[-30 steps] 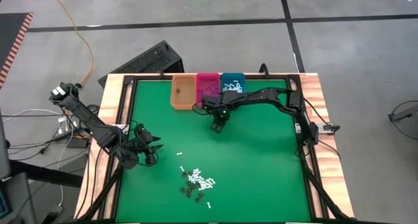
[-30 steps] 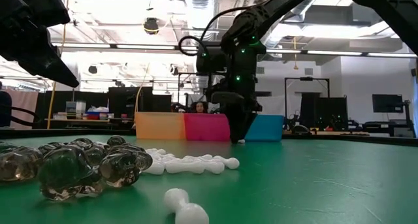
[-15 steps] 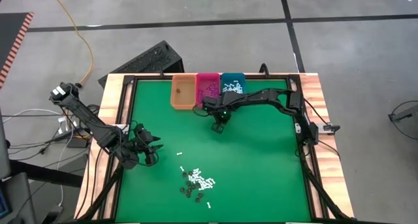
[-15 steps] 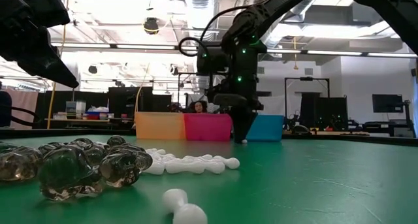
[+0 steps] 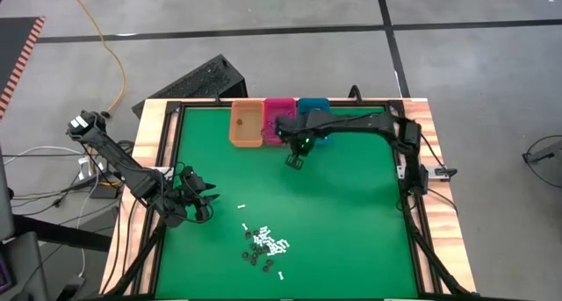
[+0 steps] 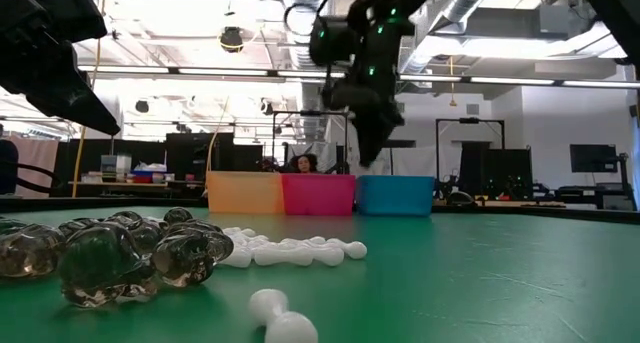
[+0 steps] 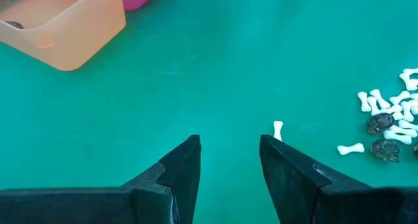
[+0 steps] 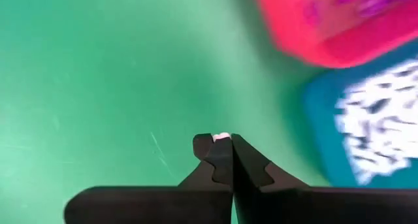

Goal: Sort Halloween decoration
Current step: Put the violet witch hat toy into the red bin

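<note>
The Halloween decoration lies in a loose heap near the table's front: white bone-shaped pieces [image 5: 266, 245] and dark skull pieces [image 6: 110, 258], seen too in the left wrist view [image 7: 392, 113]. My right gripper [image 5: 295, 161] hangs above the mat just in front of the bins, shut on one small white piece [image 8: 221, 138]. My left gripper [image 7: 228, 152] waits open at the table's left side [image 5: 204, 204], with nothing between its fingers. My right gripper pinches the white piece [image 8: 221, 138] between its two fingers, right at their free ends. Only a sliver of the piece shows past the tips. The fingers point steeply down from above [image 6: 370, 153], and the piece is lifted clear of the mat.
Three bins stand in a row at the far edge: orange [image 5: 247, 124], pink [image 5: 279, 117] with purple bits, teal [image 5: 313, 108] with white pieces. A single white bone [image 5: 243, 204] lies apart from the heap. Bare green mat spreads between the bins and the heap.
My right gripper has shut on the white piece down at the mat and then risen straight up with it, drawing slightly toward the bins. The piece is now lifted clear.
</note>
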Motion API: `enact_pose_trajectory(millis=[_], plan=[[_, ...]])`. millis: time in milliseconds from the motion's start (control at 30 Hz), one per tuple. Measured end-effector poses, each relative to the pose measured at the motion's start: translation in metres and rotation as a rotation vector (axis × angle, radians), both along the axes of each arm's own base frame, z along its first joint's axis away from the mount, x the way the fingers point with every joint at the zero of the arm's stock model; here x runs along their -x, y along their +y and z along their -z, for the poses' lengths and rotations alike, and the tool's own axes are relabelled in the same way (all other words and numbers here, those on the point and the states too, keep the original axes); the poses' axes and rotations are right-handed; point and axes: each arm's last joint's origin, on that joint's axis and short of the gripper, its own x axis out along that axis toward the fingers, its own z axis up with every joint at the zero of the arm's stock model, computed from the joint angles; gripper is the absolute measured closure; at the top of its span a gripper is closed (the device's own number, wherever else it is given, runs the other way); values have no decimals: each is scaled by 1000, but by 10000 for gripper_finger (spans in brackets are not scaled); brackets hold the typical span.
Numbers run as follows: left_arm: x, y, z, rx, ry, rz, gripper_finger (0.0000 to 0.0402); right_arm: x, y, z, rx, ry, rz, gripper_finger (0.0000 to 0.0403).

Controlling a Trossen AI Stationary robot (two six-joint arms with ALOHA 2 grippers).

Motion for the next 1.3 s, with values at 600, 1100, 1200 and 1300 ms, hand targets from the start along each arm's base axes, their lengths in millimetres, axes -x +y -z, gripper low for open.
enact_pose_trajectory(millis=[600,1100,1200,1300], plan=[[0,0,0,-5,-3,-4,254,45,-95,-30,63,-97,281,262],[0,-1,1,18,24,30,254,-23,105,-36,-95,-291,-164,221],[0,-1,1,26,30,37,254,-20,162,-37,-50,-326,-149,227],[0,-1,1,26,30,37,254,-14,212,-32,-1,-364,-92,231]])
